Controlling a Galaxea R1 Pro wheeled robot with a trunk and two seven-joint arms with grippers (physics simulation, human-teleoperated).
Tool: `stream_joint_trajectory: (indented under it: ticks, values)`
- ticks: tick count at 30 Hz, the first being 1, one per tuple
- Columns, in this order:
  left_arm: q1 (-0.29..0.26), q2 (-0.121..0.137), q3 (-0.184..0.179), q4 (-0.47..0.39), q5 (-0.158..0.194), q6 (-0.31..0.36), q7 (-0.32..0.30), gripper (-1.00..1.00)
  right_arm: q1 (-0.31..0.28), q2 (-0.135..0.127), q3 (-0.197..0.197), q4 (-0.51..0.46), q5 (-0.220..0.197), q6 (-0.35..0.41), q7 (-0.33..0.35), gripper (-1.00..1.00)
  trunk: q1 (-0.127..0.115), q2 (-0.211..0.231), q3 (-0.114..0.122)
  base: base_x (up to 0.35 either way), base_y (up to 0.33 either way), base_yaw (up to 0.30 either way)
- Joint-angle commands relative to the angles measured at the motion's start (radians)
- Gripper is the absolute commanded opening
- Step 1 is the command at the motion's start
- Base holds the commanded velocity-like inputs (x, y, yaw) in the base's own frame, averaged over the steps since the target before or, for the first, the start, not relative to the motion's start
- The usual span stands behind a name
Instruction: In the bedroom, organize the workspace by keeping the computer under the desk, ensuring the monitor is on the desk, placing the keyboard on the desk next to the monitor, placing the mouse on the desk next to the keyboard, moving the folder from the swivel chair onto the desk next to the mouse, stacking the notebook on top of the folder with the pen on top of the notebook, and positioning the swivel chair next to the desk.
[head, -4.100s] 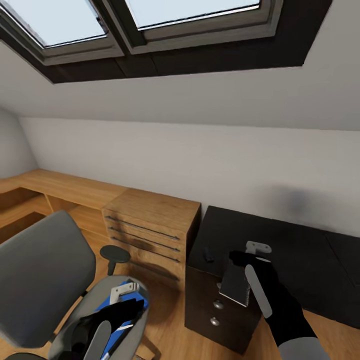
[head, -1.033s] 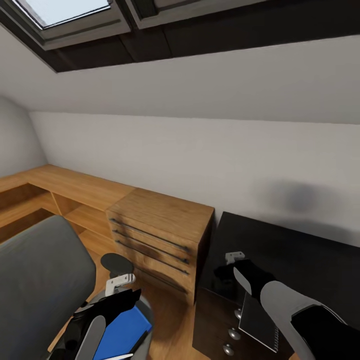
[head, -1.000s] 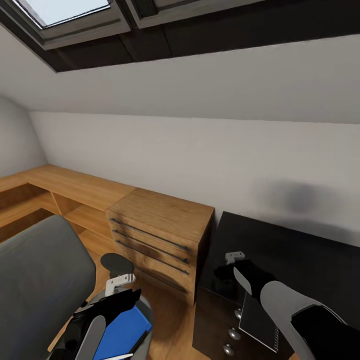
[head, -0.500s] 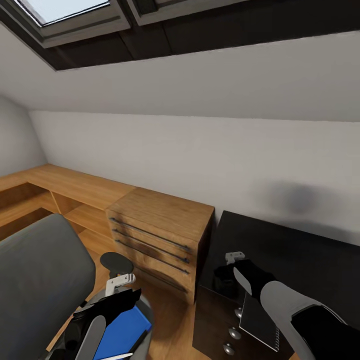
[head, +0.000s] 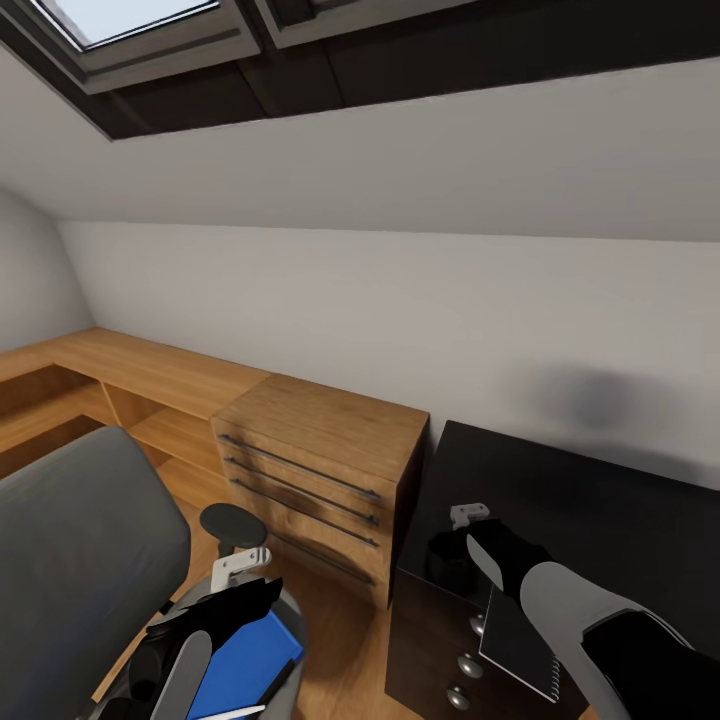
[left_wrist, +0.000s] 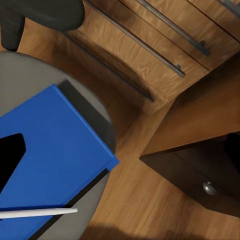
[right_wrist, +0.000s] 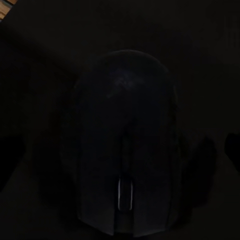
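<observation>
Black table (head: 580, 500), left end near its edge: the mouse (right_wrist: 125, 150) is sat right under the right gripper (head: 450, 558). Finger spread can't be told. Fingers should be centred round it before closing. The folder (left_wrist: 55, 160) is parked on the swivel chair (head: 80, 560).

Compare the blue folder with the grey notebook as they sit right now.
The folder is bright blue and thick; the notebook is dark grey and thin. The folder lies flat on the swivel chair seat, while the notebook hangs tilted beside the right arm, over the desk pedestal's front edge. The folder carries the pen across one corner; the notebook carries nothing. Both are rectangular.
</observation>
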Motion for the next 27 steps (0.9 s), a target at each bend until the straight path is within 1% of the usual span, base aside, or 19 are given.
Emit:
stream_joint_trajectory:
  ticks: [1, 5, 6, 27]
  values:
    - [-0.001, 0.0, 0.0, -0.001, 0.011, 0.002, 0.01, 1.0, -0.001, 0.0, 0.005, -0.001, -0.007, 0.004, 0.0, 1.0, 0.0, -0.001, -0.001, 0.0, 0.0, 0.0]
    - [-0.001, 0.0, 0.0, -0.001, 0.011, 0.002, 0.01, 1.0, -0.001, 0.0, 0.007, -0.001, -0.006, 0.004, 0.0, 1.0, 0.0, -0.001, -0.001, 0.0, 0.0, 0.0]
    - [-0.001, 0.0, 0.0, -0.001, 0.011, 0.002, 0.01, 1.0, -0.001, 0.0, 0.007, -0.001, -0.006, 0.004, 0.0, -1.0, 0.0, -0.001, -0.001, 0.0, 0.0, 0.0]
    - [-0.001, 0.0, 0.0, -0.001, 0.011, 0.003, 0.009, 1.0, -0.001, -0.002, 0.007, -0.003, -0.005, 0.001, 0.0, -1.0, 0.0, -0.001, -0.001, 0.0, 0.0, 0.0]
